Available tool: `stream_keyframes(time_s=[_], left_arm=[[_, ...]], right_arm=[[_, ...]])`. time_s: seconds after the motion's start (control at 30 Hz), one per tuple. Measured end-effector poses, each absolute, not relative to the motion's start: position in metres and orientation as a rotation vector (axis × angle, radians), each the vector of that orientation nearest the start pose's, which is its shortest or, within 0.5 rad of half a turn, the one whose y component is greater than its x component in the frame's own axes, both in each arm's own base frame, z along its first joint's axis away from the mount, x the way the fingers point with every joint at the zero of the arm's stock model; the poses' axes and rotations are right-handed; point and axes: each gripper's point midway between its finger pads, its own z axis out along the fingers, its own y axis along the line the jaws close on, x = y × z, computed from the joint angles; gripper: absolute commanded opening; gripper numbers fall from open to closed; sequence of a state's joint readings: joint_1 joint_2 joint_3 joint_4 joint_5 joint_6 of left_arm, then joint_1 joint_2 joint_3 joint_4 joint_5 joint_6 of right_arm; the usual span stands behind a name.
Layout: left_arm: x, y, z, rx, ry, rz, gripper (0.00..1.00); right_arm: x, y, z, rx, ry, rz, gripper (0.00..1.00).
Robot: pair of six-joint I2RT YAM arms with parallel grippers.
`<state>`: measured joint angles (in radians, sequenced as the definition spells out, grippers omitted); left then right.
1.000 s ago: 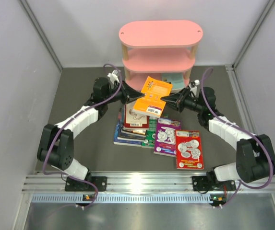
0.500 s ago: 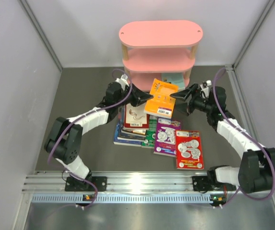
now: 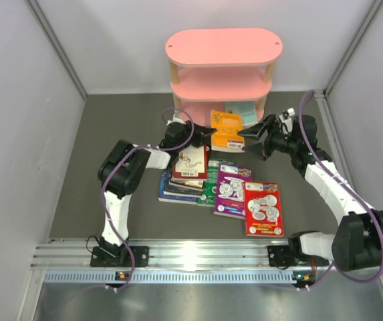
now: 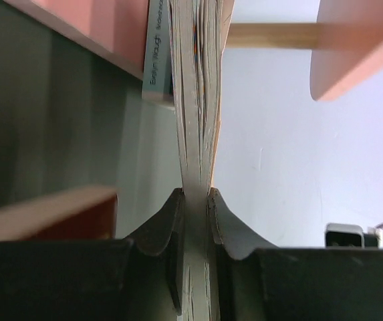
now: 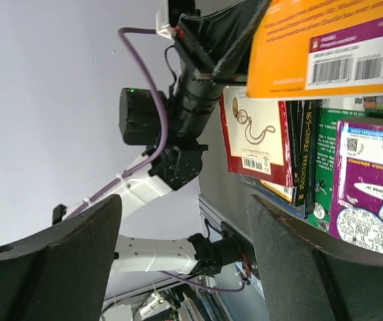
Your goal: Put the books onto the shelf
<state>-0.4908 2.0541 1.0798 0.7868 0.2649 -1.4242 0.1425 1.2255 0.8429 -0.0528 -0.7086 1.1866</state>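
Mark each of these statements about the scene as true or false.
1. The left gripper is shut on the orange book. True.
2. The right gripper also grips the orange book. False: its jaws stand open beside the book and hold nothing.
3. A book lies on the top board of the shelf. False: the top board is bare.
4. The red book lies on the table, to the right of the purple book. True.
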Motion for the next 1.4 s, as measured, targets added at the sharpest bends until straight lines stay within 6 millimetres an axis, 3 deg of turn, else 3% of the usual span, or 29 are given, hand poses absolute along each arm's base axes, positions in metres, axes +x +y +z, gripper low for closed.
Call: stream_keyframes(time_s=[0.13, 0.47, 0.73, 0.83, 0.87, 0.97, 1.0, 1.07, 1.13, 1.23, 1.4], left_arm=[[0.471, -0.35, 0.125, -0.734, 1.886, -1.577, 0.0], [0.523, -0.377, 0.147, -0.677, 1.757, -1.665, 0.0], [0.56, -0.392, 0.134, -0.64, 1.727, -1.674, 0.0], [0.568, -0.393, 0.126, -0.65, 1.732, -1.663, 0.04], [0.571, -0.394, 0.124, -0.653, 1.732, -1.658, 0.08], [0.58, -0.397, 0.123, -0.648, 1.726, -1.649, 0.4], [0.583, -0.398, 0.121, -0.648, 1.729, -1.647, 0.59], [0.59, -0.403, 0.126, -0.628, 1.718, -1.654, 0.68], [0.596, -0.406, 0.13, -0.614, 1.71, -1.659, 0.86], [0.598, -0.409, 0.131, -0.609, 1.726, -1.66, 0.99], [0.595, -0.404, 0.127, -0.659, 1.765, -1.648, 0.99]], right_arm=[[0.32, 0.186, 0.238, 0.633, 2.146, 1.486, 0.75], [0.324, 0.165, 0.227, 0.695, 2.157, 1.425, 0.74], [0.324, 0.158, 0.221, 0.706, 2.171, 1.398, 0.74], [0.324, 0.157, 0.22, 0.708, 2.173, 1.392, 0.73], [0.325, 0.156, 0.22, 0.708, 2.172, 1.39, 0.73], [0.325, 0.155, 0.218, 0.712, 2.177, 1.385, 0.73], [0.326, 0.154, 0.216, 0.714, 2.18, 1.382, 0.73], [0.326, 0.154, 0.215, 0.716, 2.183, 1.379, 0.73], [0.326, 0.154, 0.214, 0.714, 2.186, 1.377, 0.74], [0.326, 0.154, 0.213, 0.712, 2.188, 1.375, 0.73], [0.324, 0.154, 0.21, 0.717, 2.194, 1.374, 0.73]])
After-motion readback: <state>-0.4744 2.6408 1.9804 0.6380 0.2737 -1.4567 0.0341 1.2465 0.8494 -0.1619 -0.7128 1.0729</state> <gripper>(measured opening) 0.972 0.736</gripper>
